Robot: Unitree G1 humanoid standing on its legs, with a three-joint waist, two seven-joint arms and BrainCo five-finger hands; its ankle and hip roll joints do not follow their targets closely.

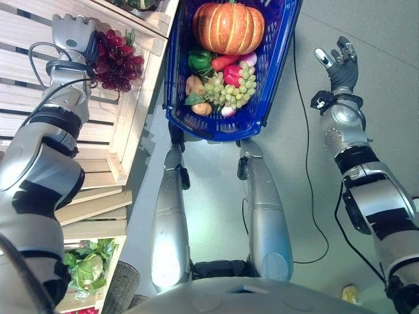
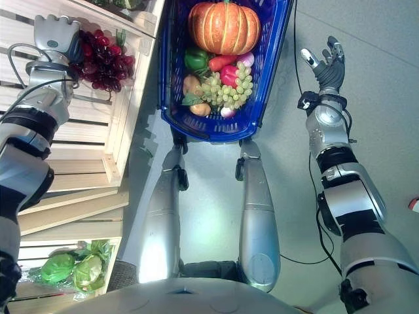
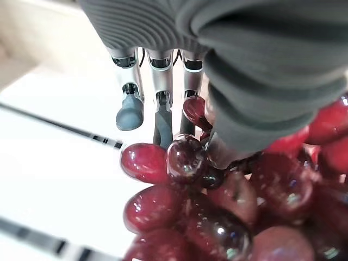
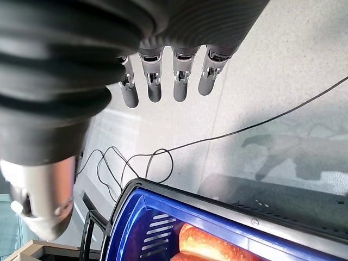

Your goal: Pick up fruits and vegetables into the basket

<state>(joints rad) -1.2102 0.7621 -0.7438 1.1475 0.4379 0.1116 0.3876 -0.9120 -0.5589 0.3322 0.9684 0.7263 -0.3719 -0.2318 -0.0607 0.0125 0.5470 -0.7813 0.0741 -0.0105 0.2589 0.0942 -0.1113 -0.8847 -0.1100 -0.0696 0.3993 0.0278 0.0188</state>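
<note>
left hand (image 1: 75, 33) sits on the red grapes (image 1: 116, 59) in the wooden crate (image 1: 134, 111), fingers curled into the bunch for a lift. right hand (image 1: 337, 60) spread, idle beside the blue basket (image 1: 180, 98), clear of the drop path.

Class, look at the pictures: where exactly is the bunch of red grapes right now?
The red grapes lie on the wooden crate shelf at the robot's left, under the left hand, just left of the blue basket.

My head's two eyes look down on one basket (image 1: 275, 62); each wrist camera peers closely along its fingers
</note>
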